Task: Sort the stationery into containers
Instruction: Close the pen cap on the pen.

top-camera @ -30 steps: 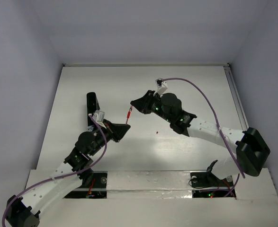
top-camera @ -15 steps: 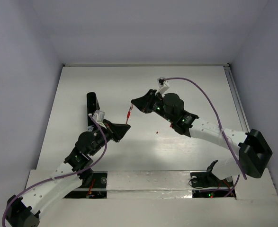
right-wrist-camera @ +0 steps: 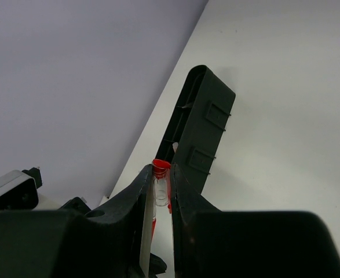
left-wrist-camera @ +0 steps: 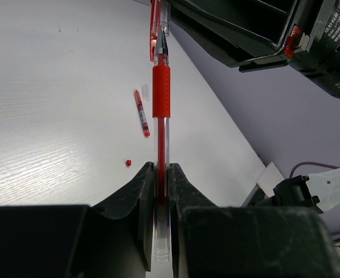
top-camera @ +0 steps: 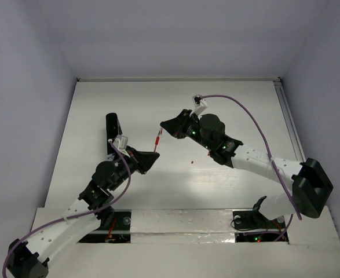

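Over the table [top-camera: 245, 104], a pen [left-wrist-camera: 161, 92] is being pinched by the left gripper [left-wrist-camera: 161, 179], its cap [right-wrist-camera: 160, 167] by the right gripper [top-camera: 163, 125]; both probably need keeping coaxial.

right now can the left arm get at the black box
Probably yes: the black box lies close beside the left end effector, bare table between. But that end effector is shut on the red pen, whose cap the right end effector grips.

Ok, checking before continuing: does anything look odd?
The red plastic pen hangs mid-air between both arms: barrel in the left jaws, its clear cap, not seated on the tip, in the right jaws.
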{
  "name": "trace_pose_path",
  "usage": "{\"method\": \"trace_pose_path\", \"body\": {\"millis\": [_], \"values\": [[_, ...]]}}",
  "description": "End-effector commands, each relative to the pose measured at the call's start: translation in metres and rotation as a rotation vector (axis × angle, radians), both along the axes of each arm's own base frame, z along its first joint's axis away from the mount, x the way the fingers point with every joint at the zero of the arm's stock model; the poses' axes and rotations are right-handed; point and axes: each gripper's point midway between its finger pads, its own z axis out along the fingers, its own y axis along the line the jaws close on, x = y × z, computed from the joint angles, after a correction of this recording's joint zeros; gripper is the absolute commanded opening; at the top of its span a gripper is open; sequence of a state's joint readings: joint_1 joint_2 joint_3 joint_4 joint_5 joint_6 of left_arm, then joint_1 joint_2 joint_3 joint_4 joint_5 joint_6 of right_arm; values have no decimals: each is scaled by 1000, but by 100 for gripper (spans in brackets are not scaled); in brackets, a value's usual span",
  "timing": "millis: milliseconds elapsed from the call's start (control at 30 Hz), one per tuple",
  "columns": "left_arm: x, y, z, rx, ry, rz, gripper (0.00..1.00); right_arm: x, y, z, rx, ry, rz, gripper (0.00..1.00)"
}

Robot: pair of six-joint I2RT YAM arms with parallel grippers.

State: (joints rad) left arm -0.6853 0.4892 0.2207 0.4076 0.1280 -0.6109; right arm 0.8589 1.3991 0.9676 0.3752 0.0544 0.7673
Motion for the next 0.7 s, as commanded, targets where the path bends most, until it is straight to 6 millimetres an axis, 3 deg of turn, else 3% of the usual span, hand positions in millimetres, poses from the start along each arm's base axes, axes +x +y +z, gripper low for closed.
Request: {"method": "trace_pose_path", "body": {"millis": [0,300,667], "values": [[-1,-3,30,-53,-73,-16,0,2,4,37,93,-68,-10,0],[-4,0,34,-63,-86,-16,0,12,6,31,72,-59,-44,0],[-4,0,27,-52,-72,-13,0,8,2,49,107,-83,-44,0]]}}
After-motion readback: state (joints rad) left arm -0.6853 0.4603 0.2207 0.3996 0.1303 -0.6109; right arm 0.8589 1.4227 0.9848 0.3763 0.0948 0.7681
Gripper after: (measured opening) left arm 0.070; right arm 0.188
